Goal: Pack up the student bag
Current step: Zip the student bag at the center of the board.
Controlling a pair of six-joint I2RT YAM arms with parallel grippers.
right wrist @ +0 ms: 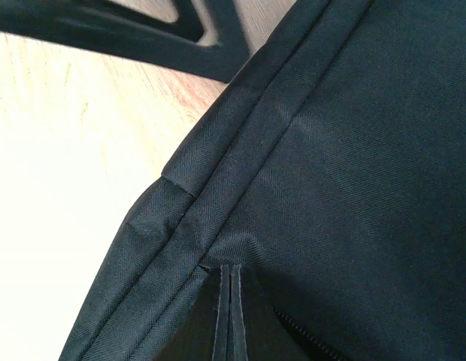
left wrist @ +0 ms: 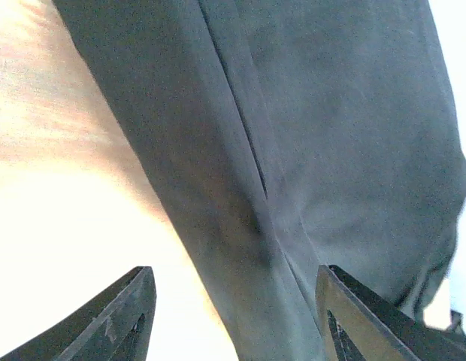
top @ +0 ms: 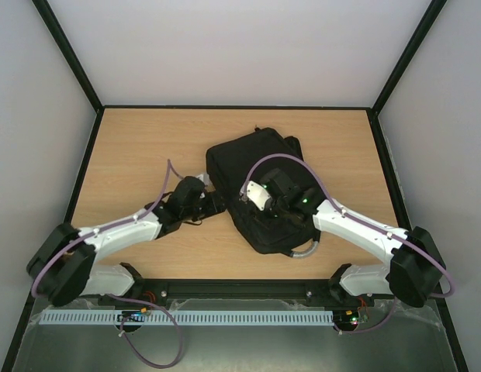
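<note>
Left to right: your left gripper (left wrist: 234, 271) stands with jaws apart at the flank of the student bag (top: 240, 159), lying flat on the table (top: 132, 147), while your right gripper (right wrist: 231, 269) pinches its fabric; judged an opening step, next needing the zip located.

no readable text or numbers, no legible brand on the student bag (top: 237, 167)
</note>
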